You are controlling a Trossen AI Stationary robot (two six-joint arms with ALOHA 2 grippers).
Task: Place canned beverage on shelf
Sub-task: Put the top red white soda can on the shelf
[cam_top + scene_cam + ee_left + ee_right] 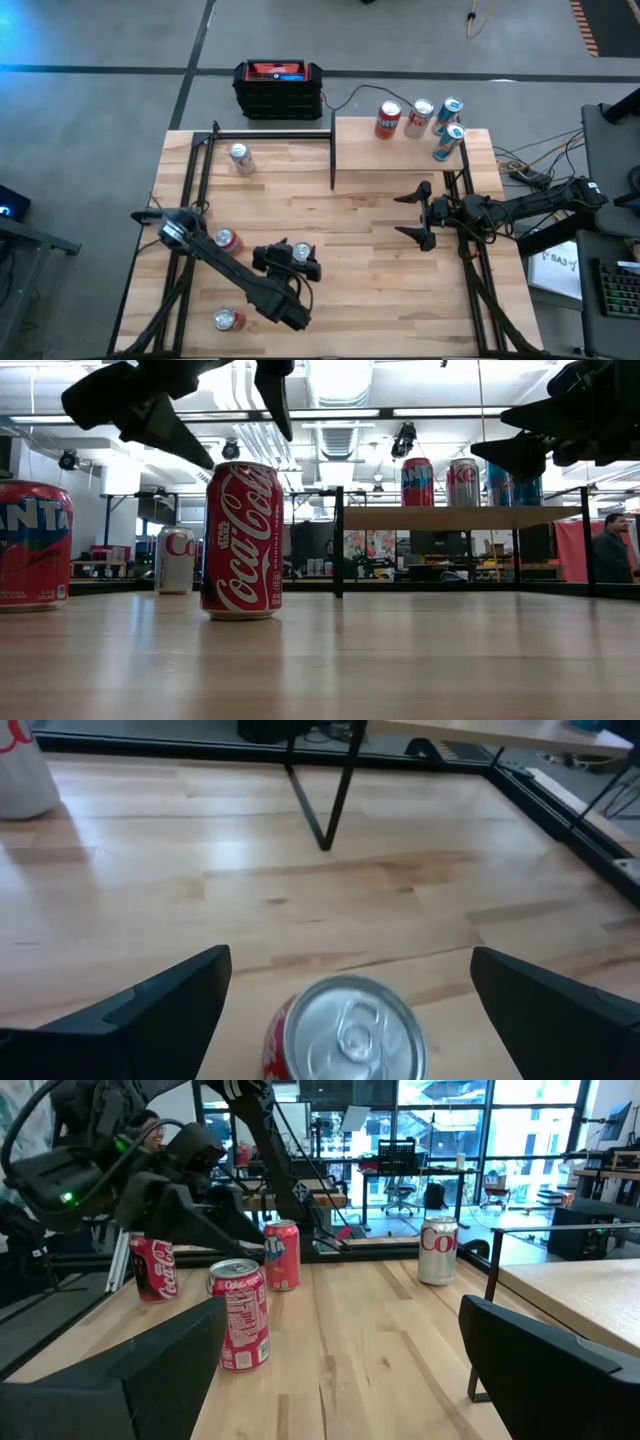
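A red Coca-Cola can (345,1032) stands upright on the tabletop near the front, left of centre (300,252). My left gripper (350,960) hovers open just above it, one finger on each side, touching nothing; in the low view its fingers (190,445) hang over the can's top (242,468). The shelf (405,158), a pale board on thin black posts at the back right, carries several upright cans (420,118). My right gripper (412,213) waits open at the right, level and above the table, with nothing between its fingers.
Three more cans stand on the table: a white one (240,158) at the back left, a red one (226,239) beside the left arm, and one (229,319) near the front edge. A black-and-red box (279,88) sits behind the table.
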